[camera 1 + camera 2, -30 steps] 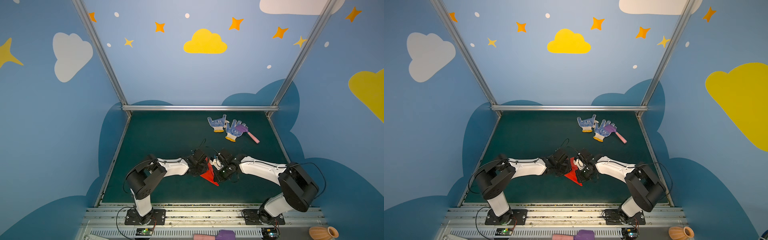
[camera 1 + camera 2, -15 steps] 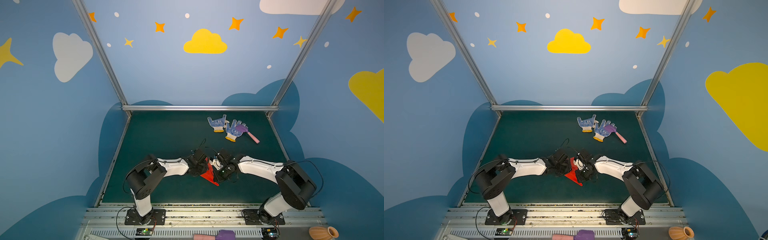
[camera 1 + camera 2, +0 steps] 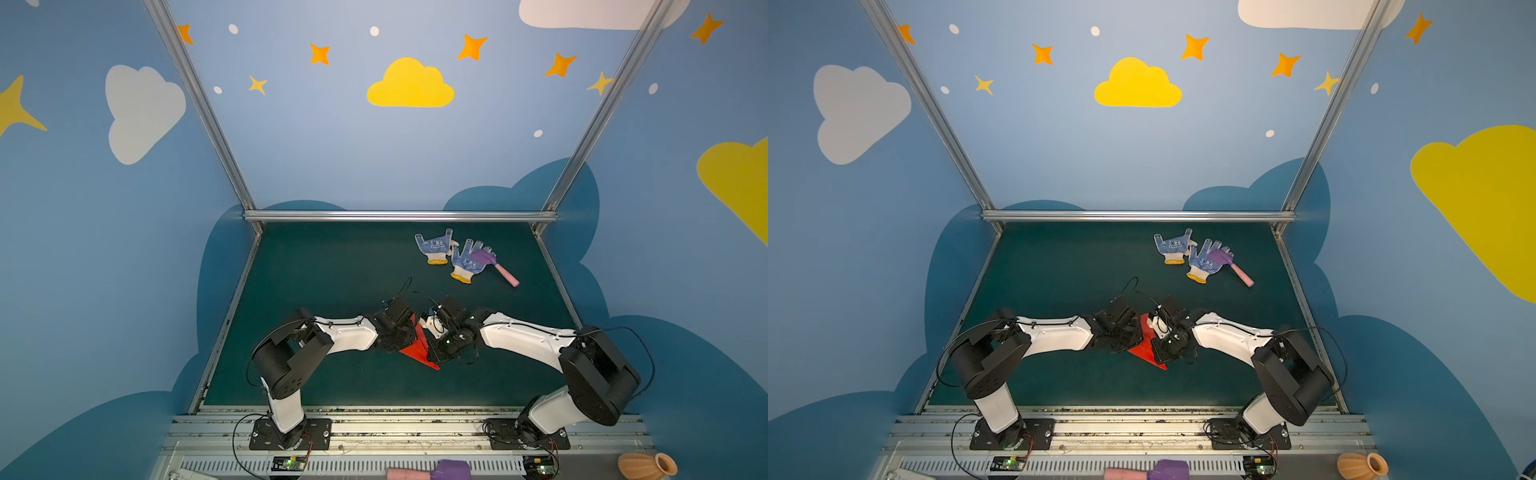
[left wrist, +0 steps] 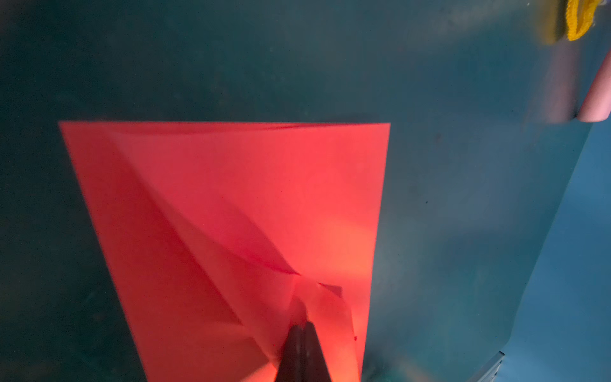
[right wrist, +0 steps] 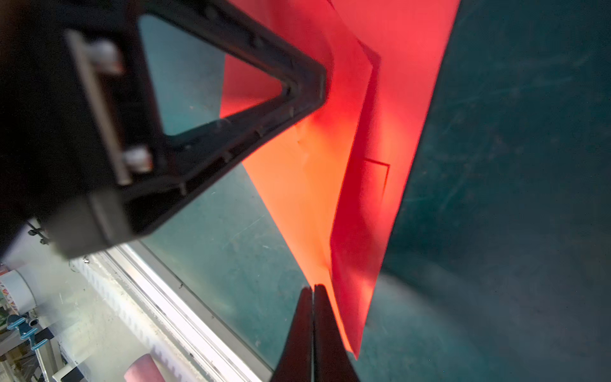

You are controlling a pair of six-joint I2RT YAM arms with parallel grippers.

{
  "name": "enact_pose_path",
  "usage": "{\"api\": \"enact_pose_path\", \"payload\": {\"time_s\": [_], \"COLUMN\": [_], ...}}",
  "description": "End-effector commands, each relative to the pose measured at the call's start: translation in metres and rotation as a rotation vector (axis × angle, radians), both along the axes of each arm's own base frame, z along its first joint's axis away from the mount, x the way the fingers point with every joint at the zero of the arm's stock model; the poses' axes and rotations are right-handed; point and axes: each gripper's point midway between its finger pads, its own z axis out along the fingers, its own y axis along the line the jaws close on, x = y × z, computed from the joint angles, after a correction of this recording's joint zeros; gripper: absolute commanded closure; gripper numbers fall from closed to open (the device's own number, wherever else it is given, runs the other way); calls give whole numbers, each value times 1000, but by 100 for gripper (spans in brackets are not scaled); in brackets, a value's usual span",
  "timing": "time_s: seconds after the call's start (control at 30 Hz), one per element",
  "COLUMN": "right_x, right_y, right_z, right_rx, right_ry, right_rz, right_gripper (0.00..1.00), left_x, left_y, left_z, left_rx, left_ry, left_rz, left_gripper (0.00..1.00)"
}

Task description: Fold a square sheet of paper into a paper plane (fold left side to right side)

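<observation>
The red paper [image 3: 417, 348] lies on the dark green desk [image 3: 332, 282] between the two arms. It is well apart from the blue-dotted gloves [image 3: 467, 262], on the side of them nearer the arm bases. It is partly folded, with creases running across it, and its sharp corner points away from the gloves. The left fingers [image 4: 301, 334] come down on it where a small flap is crumpled up. In the right wrist view their black tip sits on the red surface. The right fingers [image 5: 312, 297] are at the paper's edge close to the sharp corner, beside a fold that stands up off the desk.

A purple-and-pink toy shovel [image 3: 496, 266] rests with its blade on one of the gloves. Far from the gloves, past the front rail [image 3: 415, 428], I see an orange vase [image 3: 646, 465] and a second pink and purple shovel [image 3: 432, 471]. The walls [image 3: 332, 158] are blue, painted with clouds and stars, with metal posts in the corners behind the gloves.

Both pairs of fingers are pressed together with no gap showing. The left tips touch the paper, but I cannot tell whether any of it is nipped between them. The right tips overlap the paper's edge, and I cannot tell whether they press on it.
</observation>
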Motion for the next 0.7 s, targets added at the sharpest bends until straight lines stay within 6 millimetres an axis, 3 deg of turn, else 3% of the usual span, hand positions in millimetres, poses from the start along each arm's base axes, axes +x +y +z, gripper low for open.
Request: {"api": "enact_pose_path", "payload": {"time_s": [0.0,0.67], "right_x": [3,4], "right_y": [-1,-12], "right_z": [8,-28], "right_rx": [0,-38], "right_ry": [-13,52], "right_rz": [0,-33], "right_gripper": [100,100], "left_x": [-4,-3], "left_y": [9,8], "left_z": [-5,-3], "left_rx": [42,34], "left_ry": [6,4], "left_rz": [-4,-5], "left_gripper": [97,96]}}
